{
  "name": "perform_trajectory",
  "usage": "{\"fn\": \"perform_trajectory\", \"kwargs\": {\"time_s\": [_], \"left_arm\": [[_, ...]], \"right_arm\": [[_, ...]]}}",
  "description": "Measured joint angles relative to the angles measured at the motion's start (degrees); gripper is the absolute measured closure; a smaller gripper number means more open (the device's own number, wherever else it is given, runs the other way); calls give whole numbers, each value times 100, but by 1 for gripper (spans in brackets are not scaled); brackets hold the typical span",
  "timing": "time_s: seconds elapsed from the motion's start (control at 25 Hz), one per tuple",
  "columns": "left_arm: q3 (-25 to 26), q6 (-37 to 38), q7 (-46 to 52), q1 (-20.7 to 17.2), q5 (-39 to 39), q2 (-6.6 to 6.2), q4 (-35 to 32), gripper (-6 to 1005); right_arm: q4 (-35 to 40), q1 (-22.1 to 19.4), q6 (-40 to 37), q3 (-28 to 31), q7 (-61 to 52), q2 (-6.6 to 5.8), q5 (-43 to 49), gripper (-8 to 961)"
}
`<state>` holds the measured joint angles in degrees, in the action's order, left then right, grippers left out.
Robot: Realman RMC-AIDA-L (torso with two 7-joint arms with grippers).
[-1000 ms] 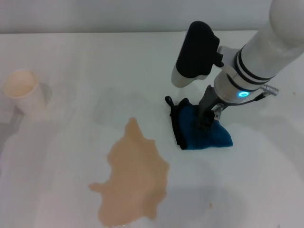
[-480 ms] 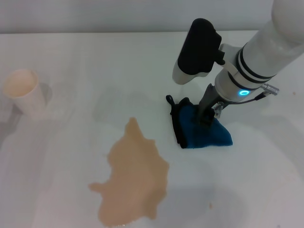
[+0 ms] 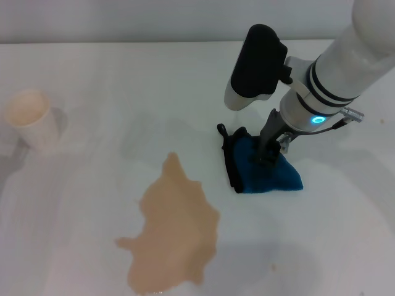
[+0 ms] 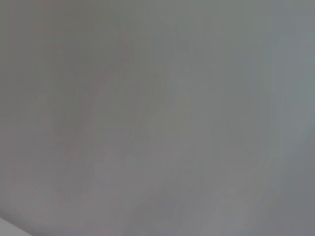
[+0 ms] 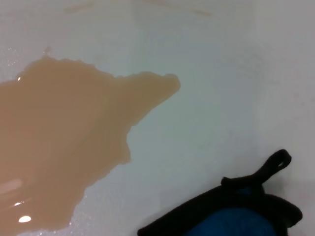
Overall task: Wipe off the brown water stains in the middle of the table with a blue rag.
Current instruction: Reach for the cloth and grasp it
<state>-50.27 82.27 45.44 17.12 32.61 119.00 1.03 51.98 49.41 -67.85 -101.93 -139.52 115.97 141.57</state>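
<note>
Teal-blue cloth sits bunched on the white counter [image 3: 92, 111], and the right tool [image 3: 266, 157] is planted straight down into the middle of it. From where I stand the dark fingers sink into the folds of the blue rag [image 3: 265, 172], so I cannot tell whether they are apart or pinched on the fabric. The rag's black edging runs along its nine o'clock side, and its small black loop [image 3: 220, 129] pokes out toward eleven o'clock, lying flat on the counter.

At about eight o'clock from the rag spreads the brown water stains [image 3: 176, 228], a broad tan puddle with lobed edges and a narrow tongue reaching toward twelve o'clock. Its nearest edge is near the rag but apart from it, with a strip of bare counter between them. The right wrist camera shows the same: puddle [image 5: 64, 132] and rag [image 5: 236, 211] with dry white surface between.

A cream paper cup [image 3: 31, 118] stands upright well away, at nine o'clock on the counter.

The left arm's camera shows only a blank grey field.
</note>
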Motion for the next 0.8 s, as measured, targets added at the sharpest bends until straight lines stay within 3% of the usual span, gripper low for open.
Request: {"fn": "perform_trajectory", "kwargs": {"time_s": [0.2,0.32,0.52,0.8], "left_arm": [[0,0,0,2,0,0,-7,112],[0,0,0,1,0,0,-7,112],[0,0,0,1,0,0,-7,111],[0,0,0,1,0,0,-7,111]], "right_arm": [[-19,-4,13,-40,14,-3,6,815],[-22,-26,37,-63,25,-4,12,617],[-22,-50,61,-98,30,-1,55,530],[-96,-55,140,-230,38,11,63,533]]}}
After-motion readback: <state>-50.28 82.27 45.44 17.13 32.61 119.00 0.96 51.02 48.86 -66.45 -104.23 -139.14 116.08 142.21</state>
